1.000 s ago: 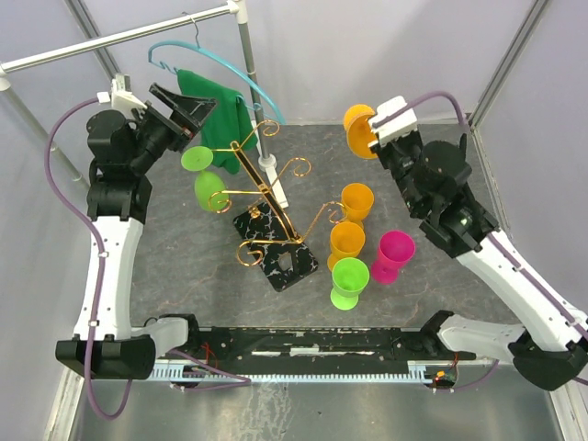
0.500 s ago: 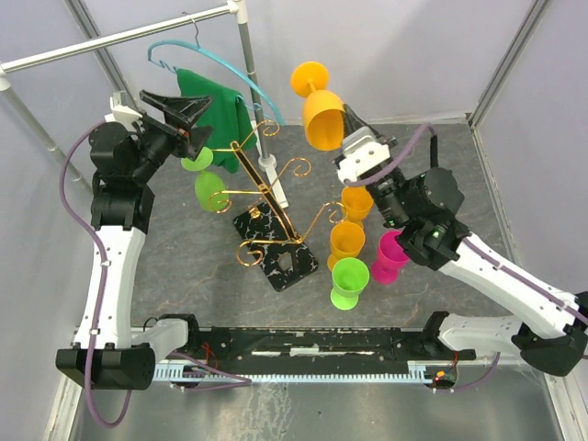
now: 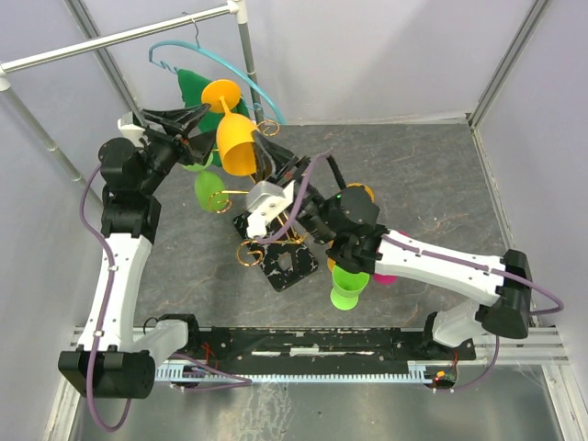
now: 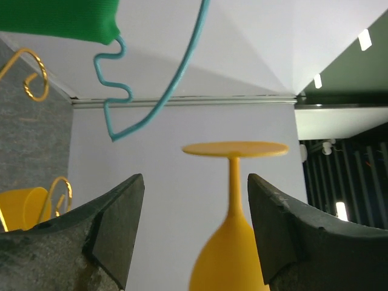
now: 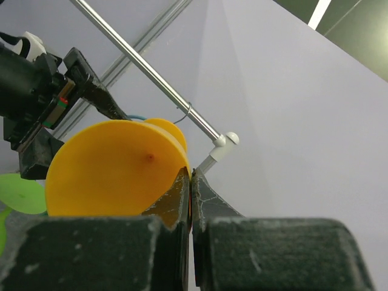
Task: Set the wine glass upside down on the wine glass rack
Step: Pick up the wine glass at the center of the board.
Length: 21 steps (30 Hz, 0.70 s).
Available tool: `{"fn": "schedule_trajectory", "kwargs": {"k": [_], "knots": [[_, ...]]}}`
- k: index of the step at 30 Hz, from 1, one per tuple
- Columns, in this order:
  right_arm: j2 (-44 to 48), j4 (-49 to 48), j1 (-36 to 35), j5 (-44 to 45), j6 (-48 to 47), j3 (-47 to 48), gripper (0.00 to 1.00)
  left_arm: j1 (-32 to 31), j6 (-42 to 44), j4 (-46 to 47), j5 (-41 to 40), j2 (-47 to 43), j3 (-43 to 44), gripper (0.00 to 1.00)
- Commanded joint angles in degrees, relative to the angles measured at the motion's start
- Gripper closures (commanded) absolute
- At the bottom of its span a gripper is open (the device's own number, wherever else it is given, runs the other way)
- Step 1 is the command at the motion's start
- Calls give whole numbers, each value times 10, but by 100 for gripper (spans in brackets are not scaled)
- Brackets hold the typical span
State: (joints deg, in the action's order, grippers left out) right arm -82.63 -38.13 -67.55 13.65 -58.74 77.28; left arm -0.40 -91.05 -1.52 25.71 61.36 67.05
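The orange wine glass (image 3: 235,138) is held inverted and tilted, foot uppermost, over the upper left arms of the wine glass rack (image 3: 283,266); whether it touches any gold scroll I cannot tell from overhead. The right gripper (image 3: 266,175) reaches across the top of the rack from its right side and is clamped on the glass, and the right wrist view shows its two fingers (image 5: 176,200) pressed together with the bowl's rim pinched between them. The left gripper (image 3: 186,117) hovers just left of the rack's top, its jaws standing apart and holding nothing. From its own camera the glass's stem and flat foot show in the gap between the fingers (image 4: 115,212), touching neither. A green wine glass (image 3: 209,190) hangs at the rack's left side. Just right of the rack's marbled base stands another green wine glass (image 3: 349,283), with a pink one (image 3: 383,277) and an orange one (image 3: 360,192) near it, both largely hidden by the right arm. Behind the rack, a teal hanger (image 3: 213,57) carrying a green cloth (image 3: 191,87) hangs from a white clothes rail (image 3: 119,37).
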Motion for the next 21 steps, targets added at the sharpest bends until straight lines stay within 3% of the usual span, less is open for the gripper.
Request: {"fn": "schedule_trajectory", "kwargs": {"k": [1,21], "knots": [[-21,-90,-14,5,-53,42,99,-1,-80,65,12,-45,-17,27],[-92,-120,-33,10,-37,61,99,-2,-95,82,10,-68,-56,40]]}}
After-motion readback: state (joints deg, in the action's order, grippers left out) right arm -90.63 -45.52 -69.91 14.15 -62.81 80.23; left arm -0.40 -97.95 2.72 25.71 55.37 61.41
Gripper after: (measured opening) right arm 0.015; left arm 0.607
